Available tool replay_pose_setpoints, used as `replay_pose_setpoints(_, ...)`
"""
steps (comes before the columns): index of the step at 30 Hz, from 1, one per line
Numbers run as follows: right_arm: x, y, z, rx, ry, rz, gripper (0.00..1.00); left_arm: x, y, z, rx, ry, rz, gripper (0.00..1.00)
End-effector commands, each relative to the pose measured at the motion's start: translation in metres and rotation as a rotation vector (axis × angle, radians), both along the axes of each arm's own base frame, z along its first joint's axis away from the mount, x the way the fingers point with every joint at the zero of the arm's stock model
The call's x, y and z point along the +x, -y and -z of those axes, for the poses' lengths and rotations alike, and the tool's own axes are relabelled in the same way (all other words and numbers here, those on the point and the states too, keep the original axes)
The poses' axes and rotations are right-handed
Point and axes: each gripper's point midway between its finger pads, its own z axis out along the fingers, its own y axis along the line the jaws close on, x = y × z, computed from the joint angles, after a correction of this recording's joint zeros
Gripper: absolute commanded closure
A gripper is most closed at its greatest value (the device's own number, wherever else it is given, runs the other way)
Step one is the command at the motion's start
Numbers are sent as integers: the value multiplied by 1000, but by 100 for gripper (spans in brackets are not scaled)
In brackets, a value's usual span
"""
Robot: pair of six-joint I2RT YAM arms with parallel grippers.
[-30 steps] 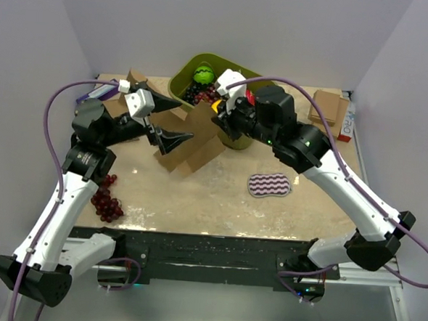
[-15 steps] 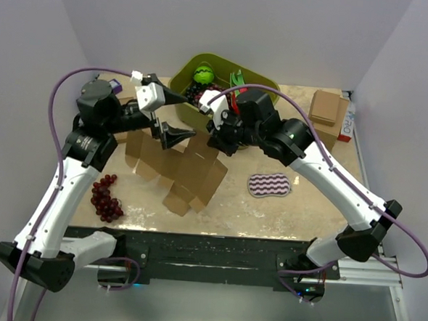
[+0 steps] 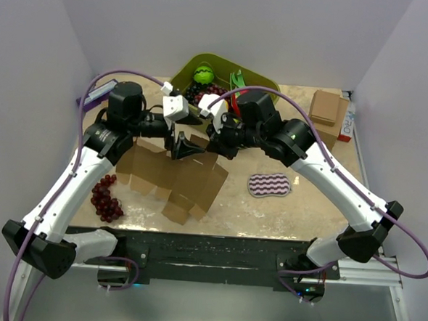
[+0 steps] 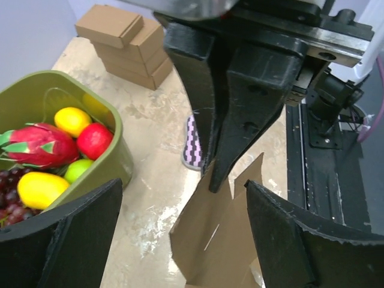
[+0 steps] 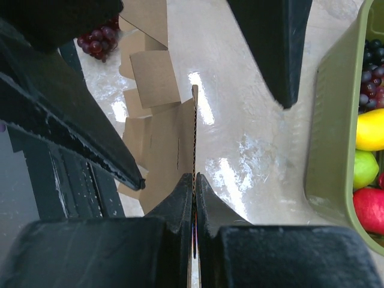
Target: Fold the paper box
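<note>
The right gripper point(image 3: 215, 136) is pinched shut on the far edge of the paper box point(image 3: 178, 179), seen from above, while the left gripper point(image 3: 183, 147) hangs just beside it with its jaws spread. The box is a mostly flat brown sheet above the middle of the table point(image 3: 305, 210), between the grapes point(image 3: 104, 197) and a striped cloth point(image 3: 269, 184). Its flaps are not yet folded up. A green bin point(image 3: 177, 77) of fruit stands behind it.

From the left wrist, the wide-apart fingers point(image 4: 66, 234) frame the other arm's black jaws, which come down to meet on a cardboard panel that rises towards them. Nothing lies between the left fingers themselves.

From the right wrist, the two pads point(image 5: 180, 198) are closed on the thin cardboard edge, which runs straight out from them. The rest of the sheet hangs in the air above the table.

This looks like an early step: the whole sheet is held up and no wall has yet been formed. The next move probably falls to the left gripper. It needs to catch or press a neighbouring panel and bend it along its crease while the right keeps its grip. If the hold loosens, the sheet may drop.
</note>
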Motion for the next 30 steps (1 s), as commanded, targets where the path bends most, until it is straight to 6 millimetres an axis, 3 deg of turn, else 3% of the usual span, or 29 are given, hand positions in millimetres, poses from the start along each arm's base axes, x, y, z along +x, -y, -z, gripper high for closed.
replay_pose_setpoints(1, -9, 3, -30, 63, 41, -41, 100, -9, 7, 9, 29, -5, 46, 23)
replay_pose_setpoints(6, -11, 6, -32, 62, 48, -38, 100, -11, 12, 17, 38, -15, 70, 54)
replay_pose_setpoints(8, -10, 7, -29, 55, 48, -32, 100, -13, 13, 17, 35, -18, 85, 61)
replay_pose_setpoints(15, -8, 11, -32, 52, 70, -20, 100, -15, 16, 27, 32, -38, 114, 100)
replay_pose_setpoints(18, -8, 13, -36, 59, 82, -16, 100, -18, 17, 28, 28, -46, 131, 100)
replay_pose_setpoints(21, -5, 15, -41, 73, 93, 17, 80, -16, 18, 25, 20, -26, 128, 100)
replay_pose_setpoints(22, 1, 18, -43, 78, 108, 61, 69, -11, 17, 25, 22, -15, 96, 100)
replay_pose_setpoints(23, 4, 23, -50, 107, 102, 120, 44, -8, 15, 20, 14, 8, 63, 100)
replay_pose_setpoints(26, 34, 54, -66, 178, 116, 439, 5, 20, 6, 3, -20, 80, -119, 100)
replay_pose_setpoints(28, 46, 72, -74, 266, 69, 594, 2, 35, -1, -10, -56, 124, -232, 100)
replay_pose_setpoints(30, 44, 89, -87, 433, -33, 753, 1, 39, -9, -34, -130, 190, -298, 100)
